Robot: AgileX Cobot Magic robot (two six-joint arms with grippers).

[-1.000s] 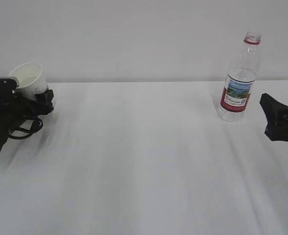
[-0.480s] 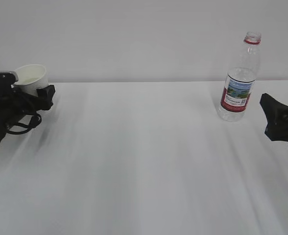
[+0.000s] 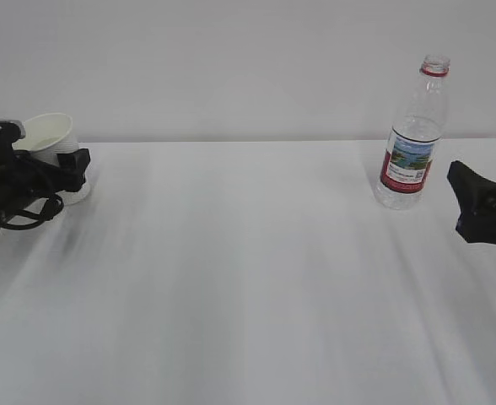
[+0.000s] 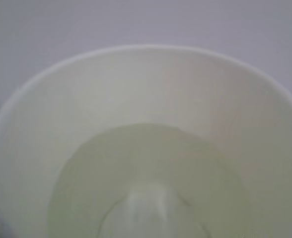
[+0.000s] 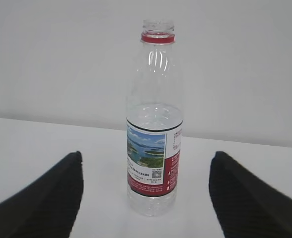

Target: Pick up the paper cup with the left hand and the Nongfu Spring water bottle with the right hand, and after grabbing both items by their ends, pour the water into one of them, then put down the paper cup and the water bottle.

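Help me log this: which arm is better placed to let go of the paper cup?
Left. Its gripper sits around the paper cup, tilted on the table. The right gripper faces the bottle across the table.

- A white table [image 3: 248, 278] is seen against a plain pale wall [image 3: 231, 59].
- The paper cup [image 3: 52, 145] is tilted at the far left, enclosed by the left hand [image 3: 62, 173]; contact between fingers and cup cannot be determined.
- The Nongfu Spring water bottle [image 3: 412, 139] is stood upright, uncapped, at the right.
- The right hand [image 3: 476, 202] is positioned just beside the bottle, apart from it.
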